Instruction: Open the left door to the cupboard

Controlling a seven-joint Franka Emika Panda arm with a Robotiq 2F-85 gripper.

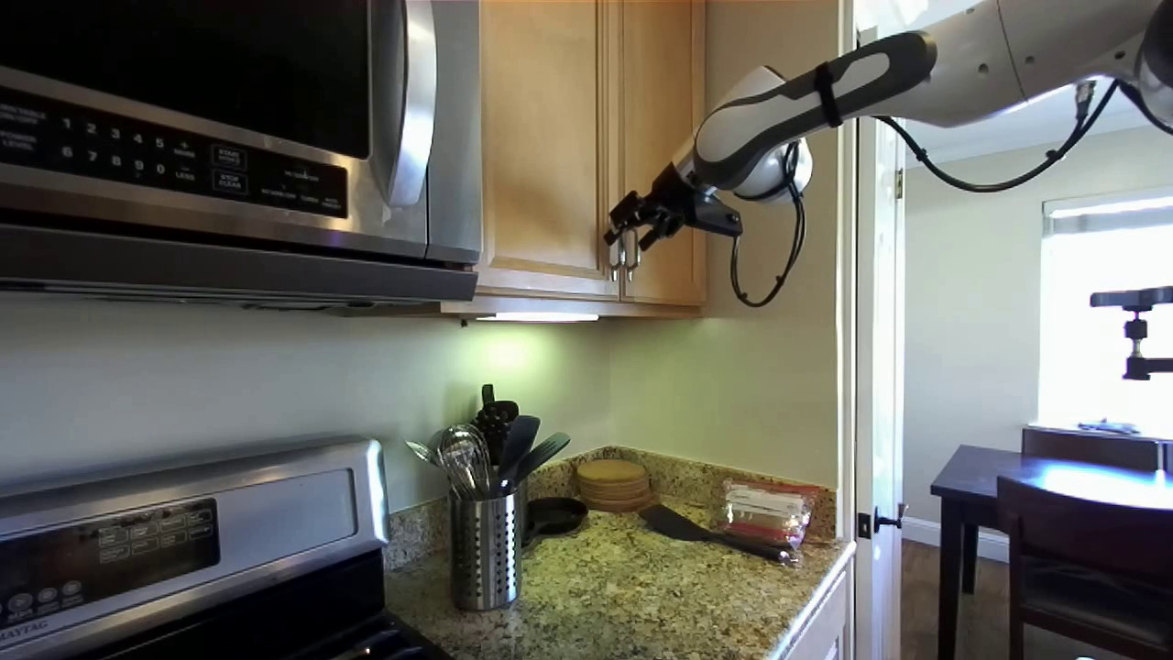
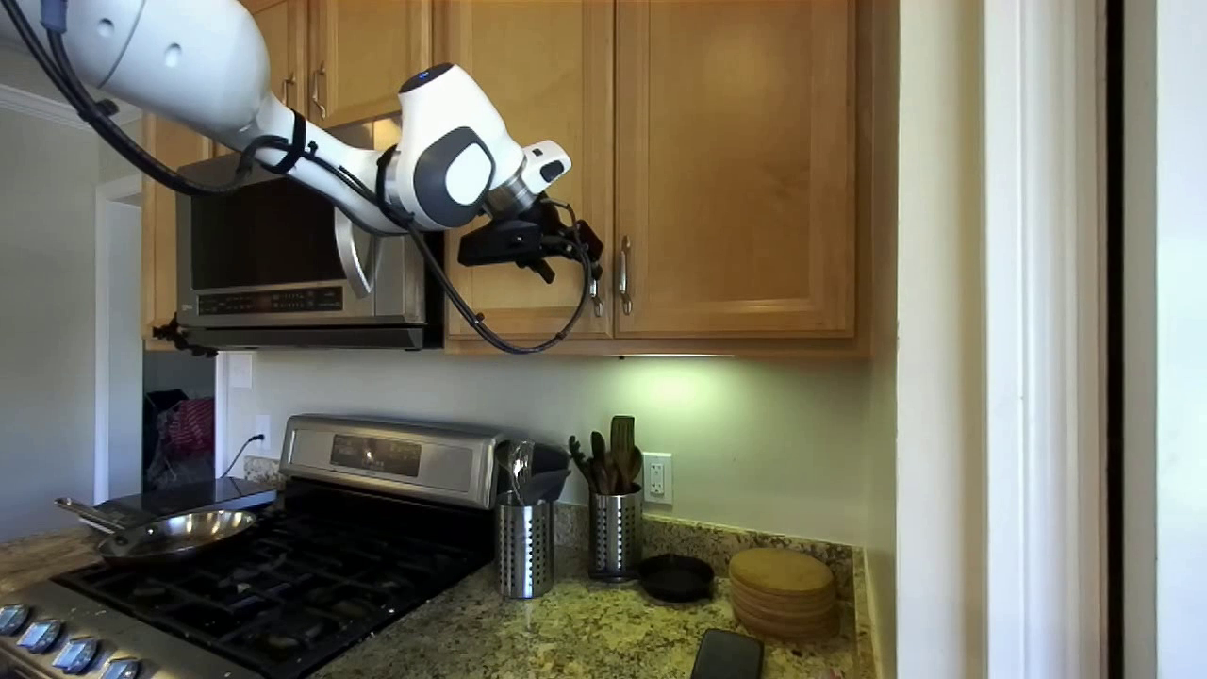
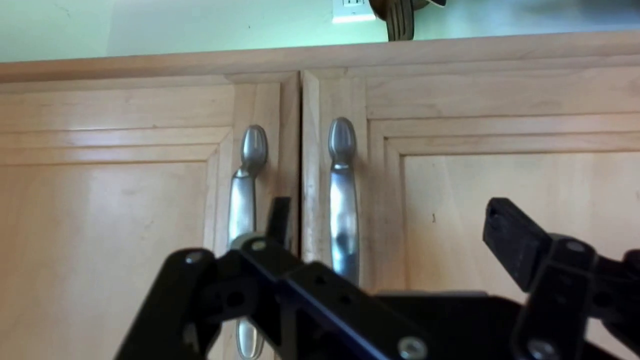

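Arm [image 2: 335, 190]: white, smooth, rounded casing, small round recesses [image 2: 173, 55] in it. Dark grey inset [image 2: 432, 184] framing a white oval [image 2: 469, 173]. Dark oval cap [image 2: 437, 72], small blue mark [image 2: 423, 74] on it. Metallic band [image 2: 510, 196] toward the far end. Black cable [image 2: 203, 188] strung along the outside, slack loop near the tip; bluish sleeve [image 2: 54, 14] high up; black straps [image 2: 298, 141] around the casing. End effector [image 3: 392, 220]: matte black, angular jointed links, silver screw heads [image 3: 412, 347], blocky fingers [image 3: 517, 240].
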